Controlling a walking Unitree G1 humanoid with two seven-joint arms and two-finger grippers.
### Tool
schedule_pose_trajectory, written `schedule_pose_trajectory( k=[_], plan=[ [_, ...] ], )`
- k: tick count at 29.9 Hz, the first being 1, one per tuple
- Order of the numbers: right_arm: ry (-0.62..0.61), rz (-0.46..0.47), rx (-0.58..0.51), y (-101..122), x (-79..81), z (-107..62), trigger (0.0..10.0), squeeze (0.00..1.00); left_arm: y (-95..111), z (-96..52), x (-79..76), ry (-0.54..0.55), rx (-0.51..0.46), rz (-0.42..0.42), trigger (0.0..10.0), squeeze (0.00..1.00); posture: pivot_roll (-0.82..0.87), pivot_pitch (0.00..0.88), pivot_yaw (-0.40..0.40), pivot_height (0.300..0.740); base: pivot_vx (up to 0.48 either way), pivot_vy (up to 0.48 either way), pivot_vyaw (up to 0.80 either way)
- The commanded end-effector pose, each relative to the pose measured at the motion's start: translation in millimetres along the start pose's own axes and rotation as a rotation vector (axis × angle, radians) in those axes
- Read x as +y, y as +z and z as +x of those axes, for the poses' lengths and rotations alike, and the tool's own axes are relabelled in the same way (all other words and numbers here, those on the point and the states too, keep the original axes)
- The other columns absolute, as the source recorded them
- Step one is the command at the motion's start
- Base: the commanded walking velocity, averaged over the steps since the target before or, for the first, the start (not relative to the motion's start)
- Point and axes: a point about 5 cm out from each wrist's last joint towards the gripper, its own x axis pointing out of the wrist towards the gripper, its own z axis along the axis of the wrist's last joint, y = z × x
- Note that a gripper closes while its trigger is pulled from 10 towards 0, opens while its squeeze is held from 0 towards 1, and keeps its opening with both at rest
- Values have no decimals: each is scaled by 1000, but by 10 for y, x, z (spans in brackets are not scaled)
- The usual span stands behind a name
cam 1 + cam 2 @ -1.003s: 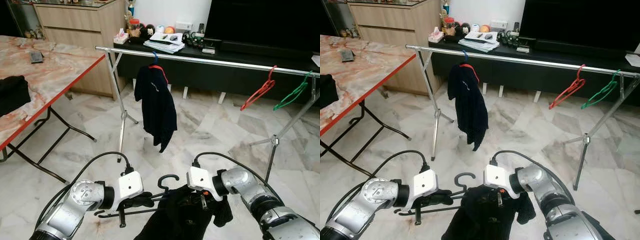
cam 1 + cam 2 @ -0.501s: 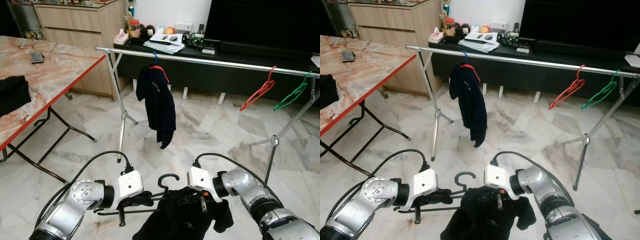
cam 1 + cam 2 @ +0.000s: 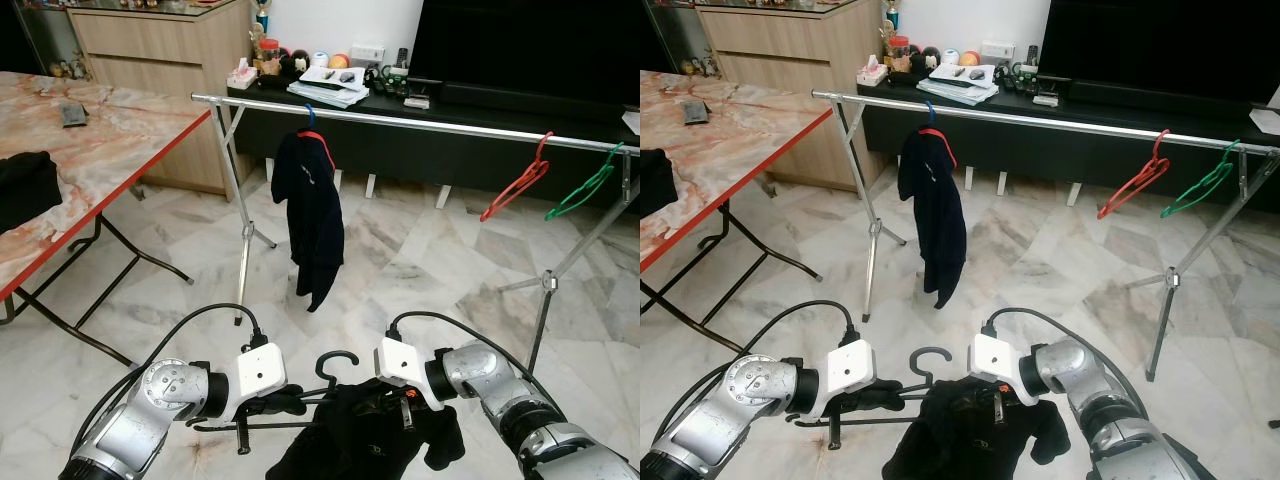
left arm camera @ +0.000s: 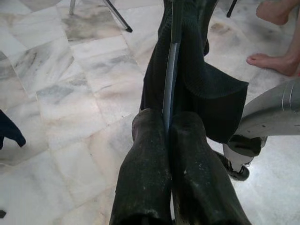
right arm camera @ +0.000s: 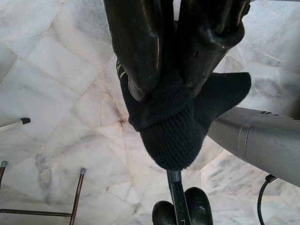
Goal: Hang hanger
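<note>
Near the bottom of the scene, the left gripper is clamped on the bar of a black hanger carrying a dark garment. The right gripper pinches that garment's fabric from the right. Farther off, a metal clothes rail spans the marble floor, holding a hung dark shirt, a red hanger and a green hanger.

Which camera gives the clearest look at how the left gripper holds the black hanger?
The left wrist view: both fingers of the left gripper clamp the black hanger between them. The eye views show that gripper small and dark; the right wrist view shows it distant, at its frame edge.
</note>
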Motion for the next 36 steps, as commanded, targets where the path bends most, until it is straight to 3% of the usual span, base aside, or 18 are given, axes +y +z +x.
schedule_pose_trajectory(
  k=[1, 12, 13, 14, 15, 29, 35, 36],
  plan=[
    [35, 17, 4, -42, 62, 58, 0, 0, 135, -17, 108, 34, -38, 58, 10000, 0, 119, 57, -62, 740, 0, 0, 0],
    [33, 16, 9, -51, 63, 54, 0, 0, 123, -9, 107, 32, -36, 46, 10000, 0, 118, 55, -65, 740, 0, 0, 0],
    [32, 16, 10, -51, 63, 54, 0, 0, 121, -9, 107, 32, -36, 45, 10000, 141, 118, 55, -65, 740, 0, 0, 0],
    [32, 16, 9, -51, 63, 56, 0, 0, 118, -9, 106, 30, -36, 42, 10000, 486, 118, 55, -64, 740, 0, 0, 0],
    [32, 16, 9, -52, 64, 56, 0, 0, 116, -10, 105, 28, -36, 40, 10000, 1000, 117, 54, -64, 740, 0, 0, 0],
    [0, 8, 71, -151, 108, 94, 0, 0, 87, -45, 78, -7, -20, 17, 10000, 1000, 116, 54, -62, 740, 0, 0, 0],
    [-198, 18, 211, -334, 76, 84, 0, 0, 31, -146, 126, 54, -7, -8, 10000, 1000, 115, 55, -67, 740, 0, 0, 0],
    [-264, 60, 218, -391, 81, 95, 0, 0, 0, -177, 166, 124, -11, -12, 10000, 1000, 116, 58, -66, 740, 0, 0, 0]
  ],
)
